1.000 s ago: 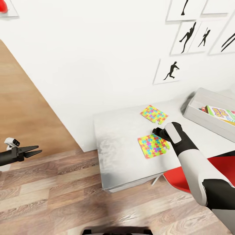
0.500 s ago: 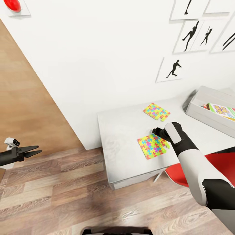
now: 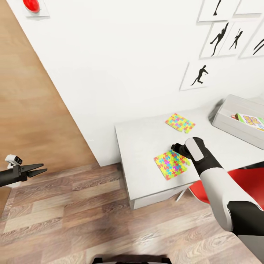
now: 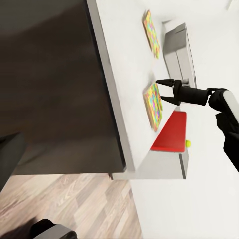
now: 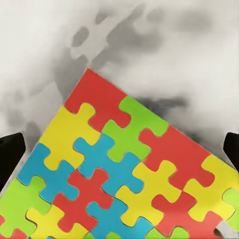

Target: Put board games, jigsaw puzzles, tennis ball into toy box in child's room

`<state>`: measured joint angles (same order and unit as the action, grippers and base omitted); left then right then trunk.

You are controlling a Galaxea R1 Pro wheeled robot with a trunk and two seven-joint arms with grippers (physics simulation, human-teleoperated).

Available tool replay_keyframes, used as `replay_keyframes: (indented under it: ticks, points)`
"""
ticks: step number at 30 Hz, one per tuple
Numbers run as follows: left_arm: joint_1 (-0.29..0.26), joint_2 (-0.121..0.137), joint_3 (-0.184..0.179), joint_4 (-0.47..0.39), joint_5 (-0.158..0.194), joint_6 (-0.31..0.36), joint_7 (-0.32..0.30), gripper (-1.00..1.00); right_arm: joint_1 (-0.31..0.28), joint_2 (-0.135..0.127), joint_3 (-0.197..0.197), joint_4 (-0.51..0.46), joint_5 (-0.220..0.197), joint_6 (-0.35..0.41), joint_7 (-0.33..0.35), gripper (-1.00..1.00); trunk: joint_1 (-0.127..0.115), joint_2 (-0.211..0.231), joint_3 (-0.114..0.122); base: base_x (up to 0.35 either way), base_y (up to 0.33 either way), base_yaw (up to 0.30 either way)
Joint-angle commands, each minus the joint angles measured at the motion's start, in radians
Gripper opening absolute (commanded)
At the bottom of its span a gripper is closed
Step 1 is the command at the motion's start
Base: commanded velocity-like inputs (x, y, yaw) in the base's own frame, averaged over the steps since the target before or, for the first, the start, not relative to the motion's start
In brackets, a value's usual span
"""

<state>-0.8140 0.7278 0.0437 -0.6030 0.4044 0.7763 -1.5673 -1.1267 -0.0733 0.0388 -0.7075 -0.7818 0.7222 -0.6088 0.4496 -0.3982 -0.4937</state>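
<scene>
Hovering just above the white table (image 3: 141, 146), the right gripper (image 3: 177, 149) has its fingers spread apart with the near jigsaw puzzle held between them — in the right wrist view the two dark fingertips (image 5: 11, 155) sit at either edge of the picture with the bright puzzle (image 5: 124, 174) held between them. The left gripper (image 3: 39, 169) hangs far off to the left over the wooden floor (image 3: 73, 216), its fingers slightly parted and holding nothing. A second jigsaw puzzle (image 3: 180, 122) lies farther back on the table, well apart from the first. At the far right stands the grey toy box (image 3: 231, 121), and a colourful board game (image 3: 253, 121) already rests inside it; its printed lettering is too small to read. Judging from this, the job is only partly done — both puzzles are not yet in the box. A small yellow-green ball (image 4: 187, 143), probably the tennis ball, shows in the left wrist view beside the red chair (image 3: 249, 179).
</scene>
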Motion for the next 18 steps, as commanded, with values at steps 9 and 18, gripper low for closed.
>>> replay_keyframes:
  ticks: [9, 18]
  points:
    - [-0.001, 0.001, -0.001, 0.0, 0.001, 0.011, -0.004, 1.0, -0.001, 0.001, 0.004, -0.001, -0.01, 0.002, -0.009, 1.0, 0.0, -0.002, -0.002, -0.101, 0.111, 0.0]
    - [-0.001, 0.001, -0.001, 0.0, 0.001, 0.01, -0.004, 1.0, -0.001, 0.004, 0.004, -0.001, -0.01, 0.002, -0.009, 1.0, 0.0, -0.002, -0.002, -0.049, 0.111, 0.0]
